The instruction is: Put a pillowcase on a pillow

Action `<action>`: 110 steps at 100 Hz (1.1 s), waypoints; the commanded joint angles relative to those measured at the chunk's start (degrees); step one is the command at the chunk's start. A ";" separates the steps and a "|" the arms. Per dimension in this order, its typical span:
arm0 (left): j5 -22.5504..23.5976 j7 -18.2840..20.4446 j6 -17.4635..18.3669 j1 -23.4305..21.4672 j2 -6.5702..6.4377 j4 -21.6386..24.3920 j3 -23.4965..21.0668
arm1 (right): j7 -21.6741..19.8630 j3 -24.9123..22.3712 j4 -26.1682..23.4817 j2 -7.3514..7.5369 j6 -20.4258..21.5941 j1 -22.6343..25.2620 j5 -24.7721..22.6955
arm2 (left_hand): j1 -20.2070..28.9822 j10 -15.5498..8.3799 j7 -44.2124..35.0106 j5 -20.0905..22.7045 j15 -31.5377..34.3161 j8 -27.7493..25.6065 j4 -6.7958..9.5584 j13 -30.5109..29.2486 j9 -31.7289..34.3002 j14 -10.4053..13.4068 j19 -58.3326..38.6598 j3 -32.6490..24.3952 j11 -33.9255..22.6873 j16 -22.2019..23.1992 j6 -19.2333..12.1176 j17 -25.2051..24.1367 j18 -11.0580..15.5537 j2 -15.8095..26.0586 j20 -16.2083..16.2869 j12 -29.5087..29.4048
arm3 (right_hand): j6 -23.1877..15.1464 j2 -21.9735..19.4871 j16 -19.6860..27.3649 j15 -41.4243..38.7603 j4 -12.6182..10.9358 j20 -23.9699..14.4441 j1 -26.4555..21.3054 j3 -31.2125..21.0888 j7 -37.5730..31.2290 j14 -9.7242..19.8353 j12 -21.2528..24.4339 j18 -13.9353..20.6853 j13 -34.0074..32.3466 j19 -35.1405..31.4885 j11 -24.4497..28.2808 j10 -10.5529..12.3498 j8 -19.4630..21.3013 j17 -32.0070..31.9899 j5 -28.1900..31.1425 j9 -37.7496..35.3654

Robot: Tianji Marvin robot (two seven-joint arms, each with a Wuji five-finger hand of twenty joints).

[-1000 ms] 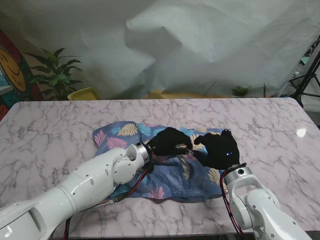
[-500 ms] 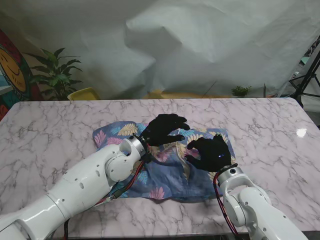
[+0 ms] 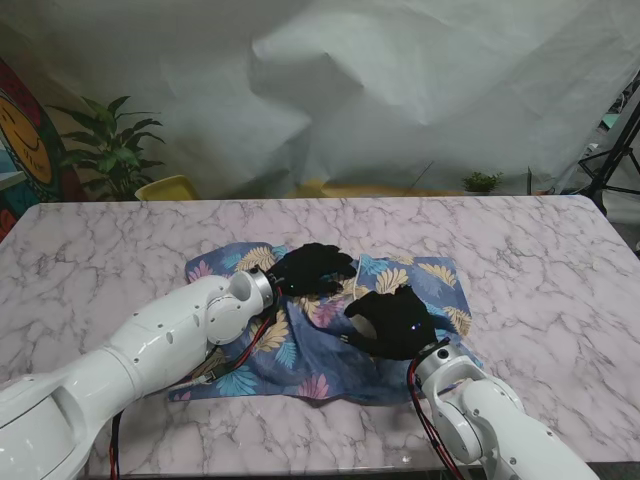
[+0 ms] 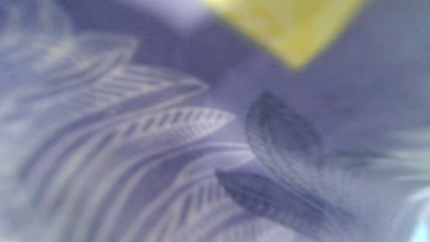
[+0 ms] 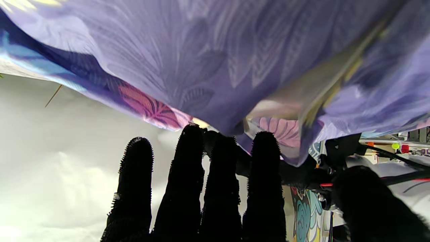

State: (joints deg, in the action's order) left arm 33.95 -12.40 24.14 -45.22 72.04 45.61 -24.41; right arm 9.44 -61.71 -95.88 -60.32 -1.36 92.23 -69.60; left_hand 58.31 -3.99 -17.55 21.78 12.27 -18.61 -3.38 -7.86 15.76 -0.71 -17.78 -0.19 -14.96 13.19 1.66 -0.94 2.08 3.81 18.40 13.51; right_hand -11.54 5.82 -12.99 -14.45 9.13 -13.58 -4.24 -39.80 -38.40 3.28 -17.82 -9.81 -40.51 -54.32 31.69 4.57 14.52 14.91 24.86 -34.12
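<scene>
Now the pillowcase (image 3: 330, 325), blue with coloured leaf prints, lies spread and rumpled in the middle of the frame on the marble worktop (image 3: 530, 260) in the stand's view. My left robot hand (image 3: 312, 270) sits at the cloth's upper middle, its black fingers held out above the fabric; whether they pinch a fold I cannot tell, since the left wrist view shows only blurred leaf-print cloth (image 4: 188, 144) pressed close to the lens, with a yellow patch in the upper right of that frame. My right robot hand (image 3: 392, 322) is just to the lower right of the left one, near the centre of the frame, hovering above the pillowcase with its back upward. In the right wrist view the fingers (image 5: 188, 188) stretch out straight and side by side, with the purple cloth (image 5: 215, 60) lying beneath them and the thumb off to one side, so this robot hand looks released rather than gripping, with no fabric lying across it. I cannot make out a pillow apart from the cover. A potted plant (image 3: 110, 150) stands at the far left, beyond the worktop's edge.
</scene>
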 commanded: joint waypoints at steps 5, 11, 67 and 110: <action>-0.08 1.00 1.19 0.39 1.03 -0.67 0.64 | -0.79 -0.97 -0.61 0.51 0.17 1.78 -1.52 | 1.25 -1.48 0.56 -1.87 0.58 0.52 1.55 1.05 -1.39 1.93 0.84 1.68 0.35 -0.65 0.08 -0.05 1.39 2.05 -0.09 -0.53 | -0.32 -0.07 0.76 0.01 -1.69 -0.15 -0.17 -0.84 -0.55 0.05 0.16 0.31 0.60 0.64 -0.56 0.62 -0.17 -0.91 0.96 -0.93; -0.08 0.82 1.73 0.51 1.29 -1.36 1.29 | -1.16 -1.67 -1.45 0.59 -0.01 2.69 -2.32 | 0.91 -1.23 0.37 -1.85 1.47 0.44 1.61 0.96 -1.23 1.63 0.03 1.65 0.26 -0.35 0.19 -0.11 0.71 1.89 0.31 -0.47 | -0.54 0.45 0.75 -0.09 -1.73 -0.16 -0.42 -1.61 -0.78 0.07 0.18 0.38 0.29 0.60 -0.53 0.81 -0.09 -0.80 1.67 -1.59; 4.09 -3.39 -3.78 -5.99 -1.76 8.11 -6.99 | -1.10 4.15 6.59 0.65 1.79 -1.49 2.88 | 2.75 4.47 -7.15 3.49 5.99 -4.60 1.09 -4.66 5.22 -3.01 -12.30 1.18 -3.36 5.22 0.63 -0.28 -2.04 -1.67 2.44 2.56 | -0.59 3.15 0.23 -0.66 -1.24 -0.54 0.20 -6.51 -1.23 0.98 -0.11 0.92 -0.62 -0.13 -0.07 0.93 0.25 -0.35 2.57 -2.32; 2.27 1.35 6.96 -11.63 -4.04 15.05 -12.93 | -1.29 2.58 5.61 0.21 0.47 -1.38 4.15 | -15.75 7.10 4.72 -9.11 -2.97 1.17 1.53 3.41 -6.41 -4.60 1.44 1.60 7.81 3.69 3.06 -1.85 -4.31 -8.39 -1.20 -0.75 | -0.61 3.23 0.09 -1.05 -1.23 -0.67 -0.10 -7.16 -1.57 0.95 -0.18 0.94 -0.79 -0.27 0.23 0.87 0.44 -0.30 3.26 -3.12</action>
State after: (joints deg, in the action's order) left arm 36.02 -12.77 32.90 -56.88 68.70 60.12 -38.44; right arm 7.82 -58.74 -89.74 -60.09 -0.09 89.99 -65.31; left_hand 46.13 2.01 -16.11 16.68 13.55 -18.87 -3.38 -7.73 12.90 -4.70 -21.54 0.70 -11.97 18.47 3.20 -1.72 -1.52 -2.01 17.76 14.78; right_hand -11.67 7.85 -12.52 -13.95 9.11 -13.64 -4.42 -45.33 -38.58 5.19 -17.43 -8.61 -39.66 -54.43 31.36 5.30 14.48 14.97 26.27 -36.19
